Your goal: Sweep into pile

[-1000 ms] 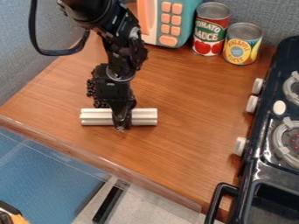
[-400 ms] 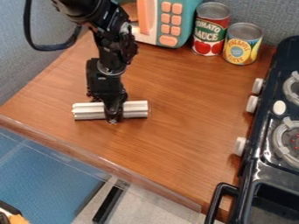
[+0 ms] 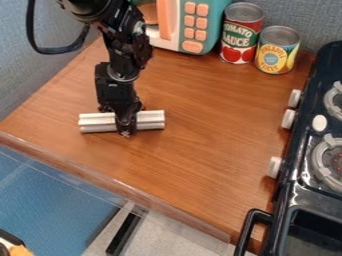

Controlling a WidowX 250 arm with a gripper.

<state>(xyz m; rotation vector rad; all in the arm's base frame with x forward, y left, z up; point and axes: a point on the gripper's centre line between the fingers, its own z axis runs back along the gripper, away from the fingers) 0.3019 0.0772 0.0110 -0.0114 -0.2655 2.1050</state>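
Note:
My black gripper (image 3: 126, 133) hangs over the left part of the wooden counter (image 3: 200, 130), pointing down and shut on a silvery-white ridged bar (image 3: 151, 120). The bar lies crosswise, with one end sticking out on each side of the gripper, whose tip covers its middle. I cannot tell whether the bar touches the counter. Loose pieces or a pile are not visible on the wood.
A toy microwave (image 3: 194, 25) stands at the back, with a tomato sauce can (image 3: 241, 34) and a pineapple can (image 3: 277, 50) to its right. The toy stove (image 3: 294, 170) lines the right side. A clear-edged rim (image 3: 113, 182) bounds the counter's front.
The gripper and the bar have moved together to the left and a little toward the back wall. The cans, microwave and stove have stayed put.

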